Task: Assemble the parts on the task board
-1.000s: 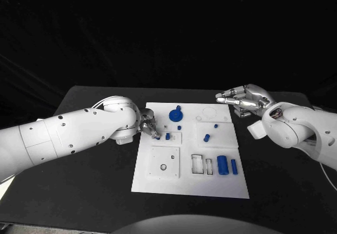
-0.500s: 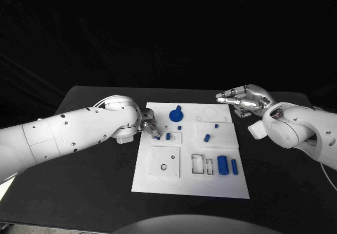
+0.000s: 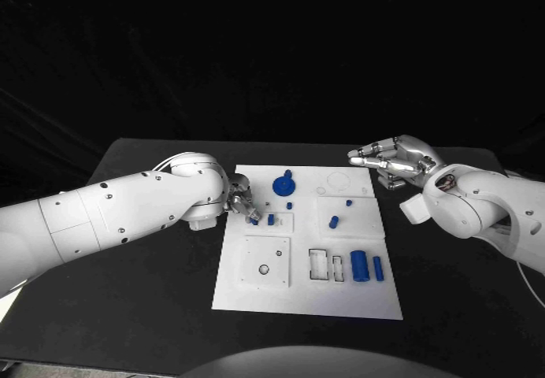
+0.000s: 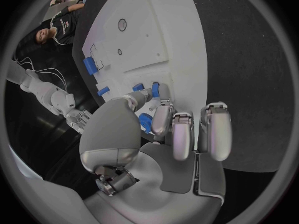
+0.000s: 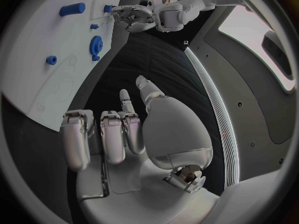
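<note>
The left hand (image 3: 239, 200) sits at the white task board's (image 3: 306, 299) left edge, fingertips on a small blue part (image 3: 253, 221), whether gripped I cannot tell; the silver right hand (image 3: 392, 161), curled and holding nothing, hovers well apart past the board's far right corner

This looks like a robotics lab or test cell — a black worktop (image 3: 136, 260) stands before a fully dark backdrop, carrying a white task board (image 3: 306, 295) with cut-out slots and small blue parts (image 3: 360, 266). Two white robot arms reach over it — a purpose-built bench rig, not a home or shop.
</note>
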Controlling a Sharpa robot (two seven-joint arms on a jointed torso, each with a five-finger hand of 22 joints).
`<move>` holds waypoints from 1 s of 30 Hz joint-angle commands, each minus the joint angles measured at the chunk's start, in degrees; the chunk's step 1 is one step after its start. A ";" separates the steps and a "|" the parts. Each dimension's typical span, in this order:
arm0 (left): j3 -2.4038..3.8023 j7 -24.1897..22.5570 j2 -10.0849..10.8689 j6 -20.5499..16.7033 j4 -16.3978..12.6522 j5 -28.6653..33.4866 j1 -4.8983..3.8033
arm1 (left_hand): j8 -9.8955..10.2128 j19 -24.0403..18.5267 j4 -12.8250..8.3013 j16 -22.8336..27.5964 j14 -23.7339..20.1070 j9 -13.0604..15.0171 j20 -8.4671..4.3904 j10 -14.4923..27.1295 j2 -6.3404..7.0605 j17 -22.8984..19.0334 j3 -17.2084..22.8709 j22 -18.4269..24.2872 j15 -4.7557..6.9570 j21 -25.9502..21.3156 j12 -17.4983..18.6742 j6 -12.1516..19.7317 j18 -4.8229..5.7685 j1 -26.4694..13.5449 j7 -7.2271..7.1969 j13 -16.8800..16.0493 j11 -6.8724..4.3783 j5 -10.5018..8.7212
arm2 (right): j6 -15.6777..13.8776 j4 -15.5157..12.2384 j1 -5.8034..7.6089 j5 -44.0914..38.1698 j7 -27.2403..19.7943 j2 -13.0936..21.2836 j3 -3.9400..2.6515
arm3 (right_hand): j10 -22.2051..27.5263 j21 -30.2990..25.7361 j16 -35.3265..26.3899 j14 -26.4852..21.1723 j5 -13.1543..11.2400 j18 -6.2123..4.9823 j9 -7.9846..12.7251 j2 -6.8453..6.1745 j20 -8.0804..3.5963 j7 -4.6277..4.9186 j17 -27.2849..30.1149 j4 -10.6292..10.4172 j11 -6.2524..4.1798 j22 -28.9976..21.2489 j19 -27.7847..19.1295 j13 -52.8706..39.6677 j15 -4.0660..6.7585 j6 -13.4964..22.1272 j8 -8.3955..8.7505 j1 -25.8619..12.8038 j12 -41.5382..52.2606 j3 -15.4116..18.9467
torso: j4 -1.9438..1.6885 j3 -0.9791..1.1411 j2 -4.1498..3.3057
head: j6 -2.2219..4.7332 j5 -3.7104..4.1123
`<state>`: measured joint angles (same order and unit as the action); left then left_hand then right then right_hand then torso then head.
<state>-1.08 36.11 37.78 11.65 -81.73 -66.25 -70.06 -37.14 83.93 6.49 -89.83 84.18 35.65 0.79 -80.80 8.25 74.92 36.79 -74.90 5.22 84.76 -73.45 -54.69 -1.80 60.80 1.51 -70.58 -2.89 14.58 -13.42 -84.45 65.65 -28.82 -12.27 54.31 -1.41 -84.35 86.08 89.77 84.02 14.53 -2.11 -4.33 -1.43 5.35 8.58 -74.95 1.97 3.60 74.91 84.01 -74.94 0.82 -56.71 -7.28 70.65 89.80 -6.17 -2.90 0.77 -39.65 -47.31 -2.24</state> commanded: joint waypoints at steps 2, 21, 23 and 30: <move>-0.28 0.63 -0.29 2.13 0.06 0.61 0.36 | 0.24 3.85 0.22 -0.17 5.82 -0.15 -0.32 -0.52 -0.13 15.08 -0.53 -9.39 0.43 0.41 -0.47 -1.09 0.30 -0.92 -0.53 -0.32 0.11 -0.04 | 0.87 -0.13 -0.04 -0.08 -0.15 0.00 0.00 | -5.65 -0.27 0.23 5.98 0.29 0.02 0.07 0.47 0.52 0.05 -15.05 0.11 0.16 6.15 1.44 -15.06 -0.52 0.31 0.08 0.01 0.20 0.30 | -0.02 0.02 0.01 | -0.02 0.03; -0.29 0.96 -0.59 2.74 0.62 0.15 0.35 | 0.44 4.02 2.37 -0.17 5.82 -0.75 -0.39 -1.13 0.44 15.08 -3.54 -9.80 0.57 0.69 -1.33 -2.33 0.40 -4.70 -0.73 -1.48 -0.05 -0.17 | 0.94 -0.20 -0.03 -0.08 -0.12 0.05 0.00 | -5.65 -0.28 0.23 5.98 0.37 0.02 0.07 0.47 0.52 0.04 -15.05 0.14 0.16 6.14 1.43 -15.06 -0.51 0.31 0.08 0.03 0.20 0.32 | -0.04 -0.02 0.03 | -0.16 0.19; -0.29 1.00 -0.60 2.57 0.67 0.12 0.35 | 0.47 4.05 2.78 -0.17 5.82 -0.85 -0.39 -1.17 0.59 15.08 -4.37 -9.87 0.58 0.73 -1.37 -2.48 0.41 -5.23 -0.75 -1.57 -0.06 -0.18 | 0.94 -0.20 -0.03 -0.08 -0.12 0.04 0.00 | -5.65 -0.29 0.23 5.98 0.38 0.02 0.07 0.47 0.52 0.04 -15.05 0.14 0.16 6.12 1.42 -15.06 -0.51 0.31 0.08 0.03 0.20 0.32 | -0.08 -0.02 0.01 | -0.14 0.25; -0.29 1.17 -0.56 1.22 0.71 0.01 0.35 | 0.53 4.03 4.49 -0.17 5.82 -1.11 -0.43 -1.15 0.91 15.08 -7.80 -9.83 0.58 0.64 -1.25 -2.88 0.39 -6.79 -0.71 -1.55 -0.03 -0.30 | 0.95 -0.15 -0.03 -0.08 -0.16 -0.02 0.00 | -5.65 -0.38 0.23 5.98 0.45 -0.03 0.07 0.46 0.52 0.04 -15.05 0.16 0.15 5.93 1.32 -15.06 -0.51 0.33 0.08 0.03 0.20 0.34 | -0.06 -0.01 -0.01 | -0.06 0.20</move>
<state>-1.25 36.71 37.26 12.71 -81.08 -66.22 -69.86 -36.78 83.92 10.94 -89.83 83.97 34.62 0.80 -81.70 9.23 74.91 29.12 -74.95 5.43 85.20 -74.74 -57.14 -1.80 54.39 0.71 -72.12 -2.97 14.60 -13.37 -84.53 65.66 -28.81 -12.23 54.34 -1.41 -84.35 85.97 89.77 84.02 14.77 -2.11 -4.33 -1.43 5.35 8.58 -74.93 2.06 3.60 74.94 84.01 -74.92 0.82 -56.70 -7.29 70.65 89.80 -6.09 -2.97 0.75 -39.63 -47.41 -2.01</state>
